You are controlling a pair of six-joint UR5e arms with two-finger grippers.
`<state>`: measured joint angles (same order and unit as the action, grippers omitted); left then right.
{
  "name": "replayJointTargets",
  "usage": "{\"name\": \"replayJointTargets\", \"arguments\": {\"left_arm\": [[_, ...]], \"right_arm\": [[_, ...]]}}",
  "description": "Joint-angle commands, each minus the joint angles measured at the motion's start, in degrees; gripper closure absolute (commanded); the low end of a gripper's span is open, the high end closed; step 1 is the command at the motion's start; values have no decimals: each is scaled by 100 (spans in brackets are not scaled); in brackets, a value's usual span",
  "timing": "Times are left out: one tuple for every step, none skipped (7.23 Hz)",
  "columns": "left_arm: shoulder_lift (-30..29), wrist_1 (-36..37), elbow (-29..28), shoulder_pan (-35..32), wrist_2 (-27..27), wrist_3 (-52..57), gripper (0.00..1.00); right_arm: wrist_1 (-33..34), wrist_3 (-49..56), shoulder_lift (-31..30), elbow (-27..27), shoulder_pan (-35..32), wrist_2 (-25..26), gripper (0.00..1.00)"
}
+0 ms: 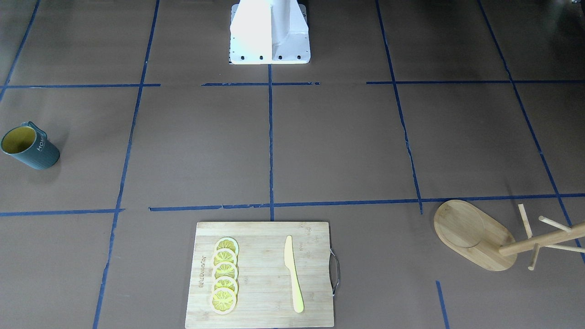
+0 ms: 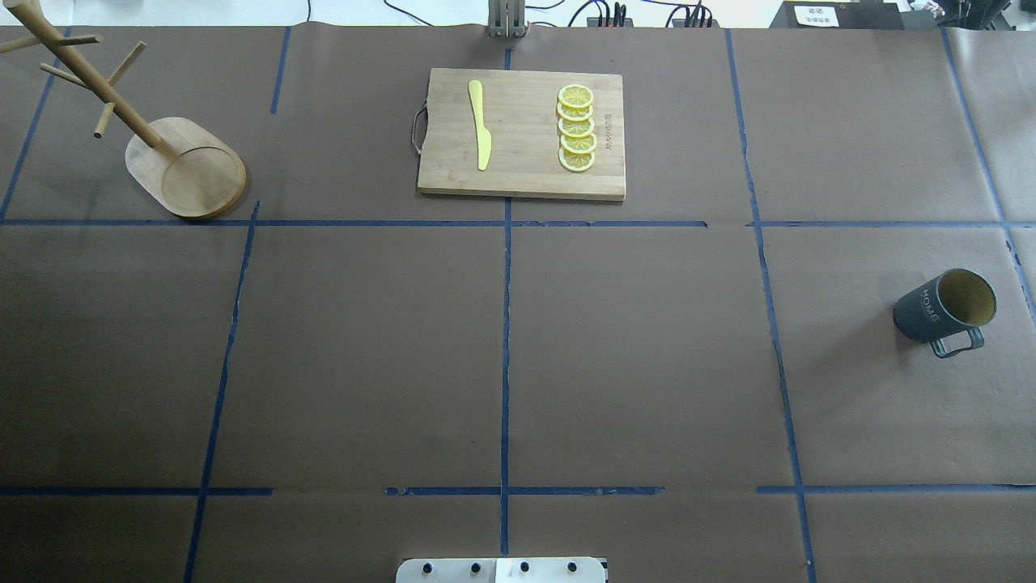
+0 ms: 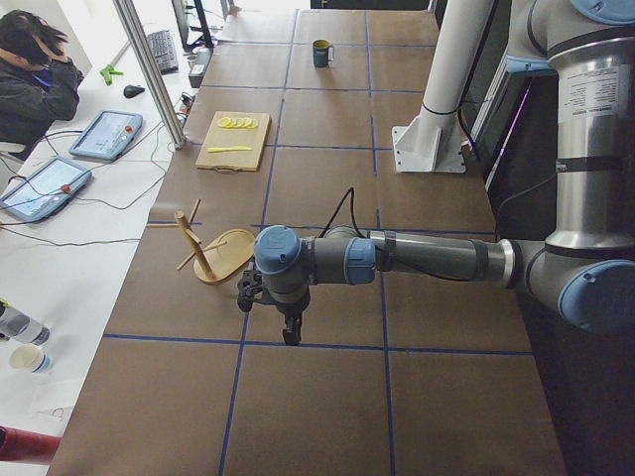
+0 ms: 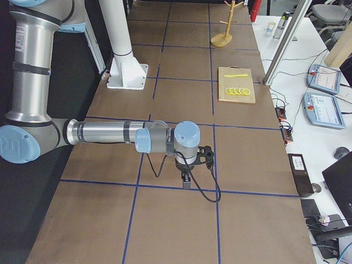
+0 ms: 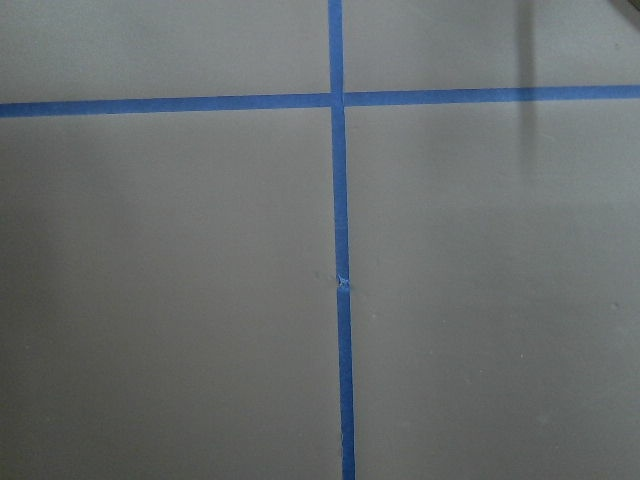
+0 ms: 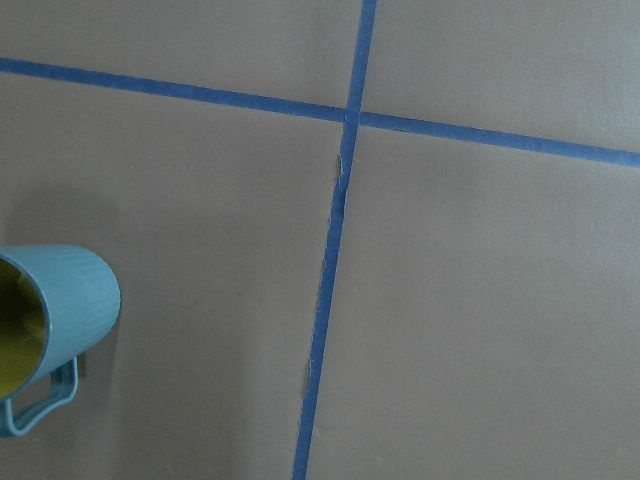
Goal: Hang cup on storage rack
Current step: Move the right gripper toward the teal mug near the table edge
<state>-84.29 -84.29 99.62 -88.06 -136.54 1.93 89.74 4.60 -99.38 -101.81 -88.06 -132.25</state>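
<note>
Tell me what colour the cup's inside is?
Yellow; the cup shows it best in the front-facing view.

Both arms reach out low, one on each side of the white pedestal [image 1: 269,39]. The left arm [image 3: 437,260], on the pedestal's left, holds its forearm level. Its wrist is bent so that the left gripper [image 3: 290,337] points straight down. The right arm [image 4: 104,133] mirrors that pose on the pedestal's other side, forearm level and right gripper [image 4: 186,183] aimed downward. Only the side views show the grippers, and both have their jaws parted.
</note>
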Motion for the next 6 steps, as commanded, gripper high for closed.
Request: {"name": "replayJointTargets", "arguments": {"left_arm": [[-17, 9, -13, 0, -4, -17, 0], [0, 0, -30, 0, -4, -18, 0], [-17, -9, -65, 8, -4, -18, 0], [-26, -9, -101, 8, 4, -18, 0], [-26, -9, -83, 8, 5, -18, 0], [-26, -9, -75, 8, 5, -18, 0]], "right_arm": [[-9, 6, -2, -14, 0, -2, 0], [-9, -3, 24, -40, 8, -2, 0], [-26, -12, 268, -32, 8, -2, 0], [-18, -229, 479, -49, 52, -11, 0], [-26, -814, 725, -58, 339, -11, 0], [-166, -1290, 849, -67, 716, 32, 0]]}}
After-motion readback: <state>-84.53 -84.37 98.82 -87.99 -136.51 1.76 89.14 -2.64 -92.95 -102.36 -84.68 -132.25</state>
